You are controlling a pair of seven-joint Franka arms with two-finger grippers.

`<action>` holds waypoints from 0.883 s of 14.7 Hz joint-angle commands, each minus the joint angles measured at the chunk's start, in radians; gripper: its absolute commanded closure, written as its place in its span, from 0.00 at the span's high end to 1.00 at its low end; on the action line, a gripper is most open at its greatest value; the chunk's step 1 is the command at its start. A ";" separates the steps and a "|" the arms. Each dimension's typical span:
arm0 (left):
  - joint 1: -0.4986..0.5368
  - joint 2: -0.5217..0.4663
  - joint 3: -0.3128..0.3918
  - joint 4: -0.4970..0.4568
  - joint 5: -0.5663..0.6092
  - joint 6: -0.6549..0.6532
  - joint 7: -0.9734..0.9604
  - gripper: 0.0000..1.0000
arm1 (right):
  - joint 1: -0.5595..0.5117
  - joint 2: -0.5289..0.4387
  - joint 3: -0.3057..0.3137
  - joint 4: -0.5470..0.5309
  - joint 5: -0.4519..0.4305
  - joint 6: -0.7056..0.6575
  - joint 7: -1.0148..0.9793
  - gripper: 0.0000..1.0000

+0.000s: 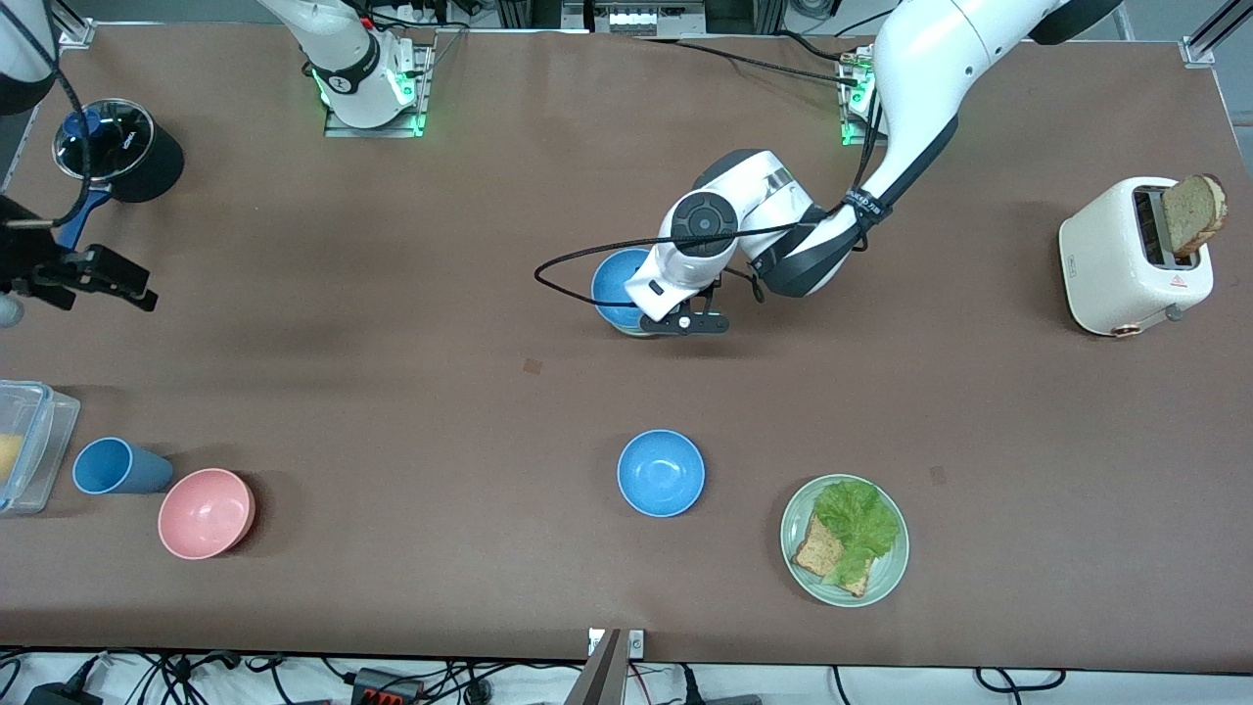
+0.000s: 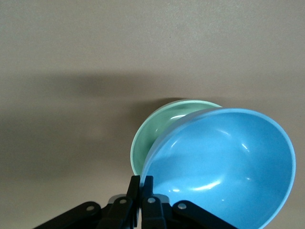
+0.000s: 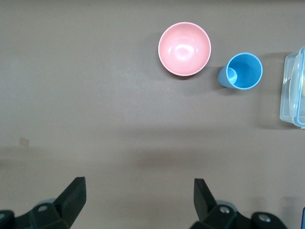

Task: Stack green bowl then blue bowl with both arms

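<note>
My left gripper (image 1: 683,323) is shut on the rim of the blue bowl (image 1: 619,284) near the table's middle. In the left wrist view the fingers (image 2: 135,183) pinch the blue bowl's (image 2: 224,167) rim. The bowl is tilted and sits partly in the green bowl (image 2: 152,138), which rests on the table under it. The green bowl is almost hidden in the front view. My right gripper (image 1: 103,279) is open and empty above the right arm's end of the table; in its wrist view (image 3: 140,183) only bare table lies between the fingers.
A more vivid blue bowl (image 1: 661,473) and a pale green plate (image 1: 886,578) with lettuce and toast lie nearer the front camera. A pink bowl (image 1: 206,512), a blue cup (image 1: 113,466) and a clear box (image 1: 29,441) are at the right arm's end. A toaster (image 1: 1126,259) stands at the left arm's end.
</note>
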 commanded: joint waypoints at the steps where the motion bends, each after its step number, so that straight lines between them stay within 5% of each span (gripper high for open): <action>1: 0.004 -0.009 -0.001 0.001 0.029 -0.018 -0.011 0.15 | -0.012 -0.096 0.016 -0.116 -0.015 0.035 0.022 1.00; 4: 0.028 -0.022 -0.008 0.020 0.029 -0.078 0.002 0.29 | -0.012 -0.100 0.018 -0.102 -0.015 -0.001 0.015 1.00; 13: 0.166 -0.078 -0.022 0.214 0.010 -0.267 0.159 0.34 | -0.016 -0.099 0.013 -0.062 -0.014 -0.077 0.023 1.00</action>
